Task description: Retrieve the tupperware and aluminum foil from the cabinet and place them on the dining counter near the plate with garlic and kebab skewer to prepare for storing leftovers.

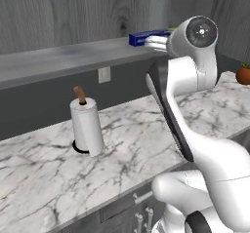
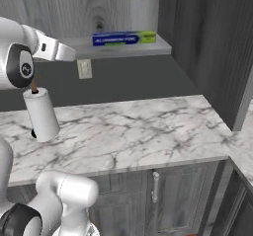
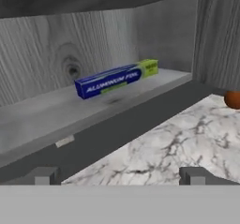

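The aluminum foil (image 3: pixel 117 78) is a long dark-blue box with a green-yellow end. It lies on the cabinet's grey shelf board (image 3: pixel 42 115), against the wood-grain back wall. My gripper (image 3: pixel 118 176) hangs in front of the shelf at about its height, well short of the box. It is open wide, and nothing sits between its fingertips (image 3: pixel 42 175). The same foil box (image 2: pixel 123 38) lies near the shelf's right end, to the right of my raised arm. In the left base view my arm covers part of the foil (image 1: pixel 145 38). The tupperware, dining counter, plate, garlic and kebab skewer are out of view.
A white paper-towel roll (image 1: pixel 87 125) stands on the marble worktop (image 1: pixel 122 144) under the shelf. A wall outlet (image 2: pixel 84 68) sits below the shelf board. A round red-orange thing (image 3: pixel 233 99) rests at the worktop's right. A tall grey cabinet side (image 2: pixel 217 47) closes off the right.
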